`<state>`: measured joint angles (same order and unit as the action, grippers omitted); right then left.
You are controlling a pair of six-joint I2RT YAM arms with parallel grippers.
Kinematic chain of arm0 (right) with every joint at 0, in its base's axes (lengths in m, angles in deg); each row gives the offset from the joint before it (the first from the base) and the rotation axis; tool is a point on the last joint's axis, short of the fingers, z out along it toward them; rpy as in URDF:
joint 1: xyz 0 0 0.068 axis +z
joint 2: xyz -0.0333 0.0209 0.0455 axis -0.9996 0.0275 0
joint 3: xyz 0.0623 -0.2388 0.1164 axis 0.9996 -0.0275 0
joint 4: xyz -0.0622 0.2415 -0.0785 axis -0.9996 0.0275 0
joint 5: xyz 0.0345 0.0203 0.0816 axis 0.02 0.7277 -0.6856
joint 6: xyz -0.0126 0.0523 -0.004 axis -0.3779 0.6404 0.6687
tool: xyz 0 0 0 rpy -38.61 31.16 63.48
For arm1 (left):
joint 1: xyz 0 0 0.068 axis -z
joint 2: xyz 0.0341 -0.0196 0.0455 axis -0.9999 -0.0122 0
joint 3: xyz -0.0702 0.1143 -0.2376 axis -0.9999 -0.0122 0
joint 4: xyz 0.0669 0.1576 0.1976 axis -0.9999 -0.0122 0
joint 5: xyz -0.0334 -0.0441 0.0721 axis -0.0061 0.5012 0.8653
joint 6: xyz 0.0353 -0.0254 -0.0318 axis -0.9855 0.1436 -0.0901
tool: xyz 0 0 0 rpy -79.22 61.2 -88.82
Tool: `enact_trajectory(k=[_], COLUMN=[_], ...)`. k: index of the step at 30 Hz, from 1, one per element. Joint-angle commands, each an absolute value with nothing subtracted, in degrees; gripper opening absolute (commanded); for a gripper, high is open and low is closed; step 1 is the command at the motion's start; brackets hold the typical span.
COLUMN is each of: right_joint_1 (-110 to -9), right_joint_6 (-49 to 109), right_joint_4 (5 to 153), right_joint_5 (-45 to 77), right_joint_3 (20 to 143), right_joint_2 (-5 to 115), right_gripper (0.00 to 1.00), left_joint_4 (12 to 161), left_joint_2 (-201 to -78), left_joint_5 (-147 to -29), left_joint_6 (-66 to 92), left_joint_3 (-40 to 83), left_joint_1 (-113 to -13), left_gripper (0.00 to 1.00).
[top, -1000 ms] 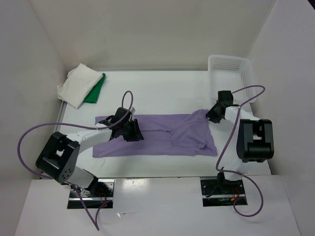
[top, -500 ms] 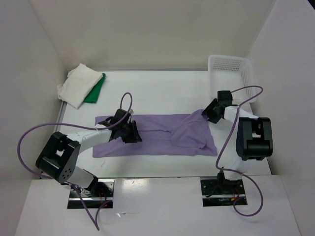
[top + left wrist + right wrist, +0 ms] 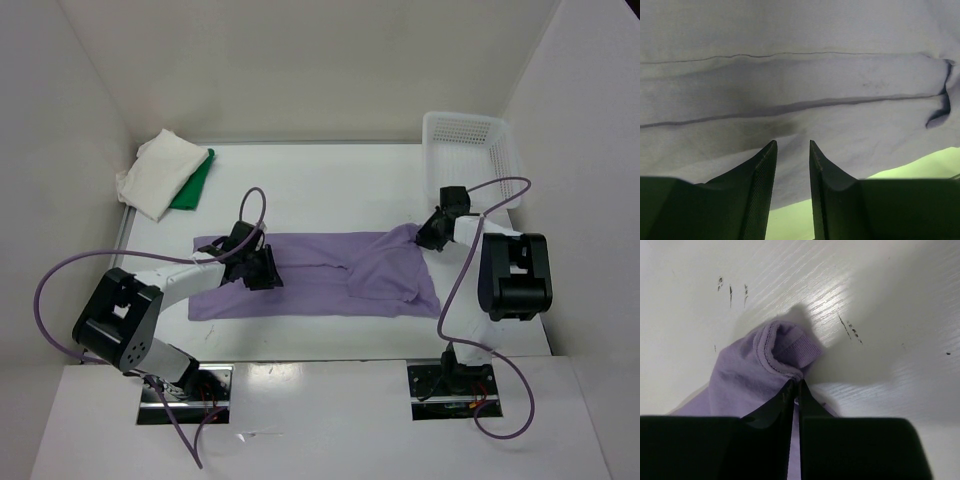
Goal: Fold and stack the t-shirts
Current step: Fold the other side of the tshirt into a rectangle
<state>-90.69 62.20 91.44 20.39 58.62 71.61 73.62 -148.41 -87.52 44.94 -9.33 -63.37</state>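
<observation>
The light purple t-shirt (image 3: 320, 285) lies spread across the middle of the table, its right part bunched and folded over. My left gripper (image 3: 262, 270) hovers low over the shirt's left half. In the left wrist view the left gripper (image 3: 792, 145) has its jaws a narrow gap apart over flat purple cloth (image 3: 790, 75), holding nothing. My right gripper (image 3: 427, 236) is at the shirt's far right corner. In the right wrist view the right gripper (image 3: 796, 383) is shut on a ribbed hem of the purple shirt (image 3: 740, 380). The white-cream t-shirt (image 3: 155, 175) lies folded on the green t-shirt (image 3: 197, 185) at the far left.
A white lattice basket (image 3: 465, 150) stands at the far right corner, just behind the right arm. White walls close in the table on the left, back and right. Purple cables loop from both arms.
My left gripper has slid slightly left and away over the shirt. My right gripper has shifted a little with the pinched corner still in it, and the right arm has lowered slightly.
</observation>
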Motion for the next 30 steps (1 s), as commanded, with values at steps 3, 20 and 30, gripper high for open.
enact_trajectory(k=[3, 20, 30], right_joint_1=[-90.5, -90.5, -89.0], right_joint_6=[61.7, 60.7, 61.6], right_joint_4=[89.5, 95.7, 102.8], right_joint_5=[20.6, 25.6, 22.2], right_joint_3=[60.4, 74.0, 65.9], right_joint_2=[70.4, 72.6, 59.2], right_gripper=[0.00, 0.31, 0.30], left_joint_4=[72.4, 69.5, 68.6], left_joint_2=[-147.1, -144.1, -139.8], left_joint_5=[-84.3, -85.9, -85.4], left_joint_6=[44.3, 43.1, 42.5], left_joint_3=[-9.7, -9.0, -3.4], left_joint_1=[-65.3, -74.8, -74.8], left_gripper=[0.36, 0.31, 0.36])
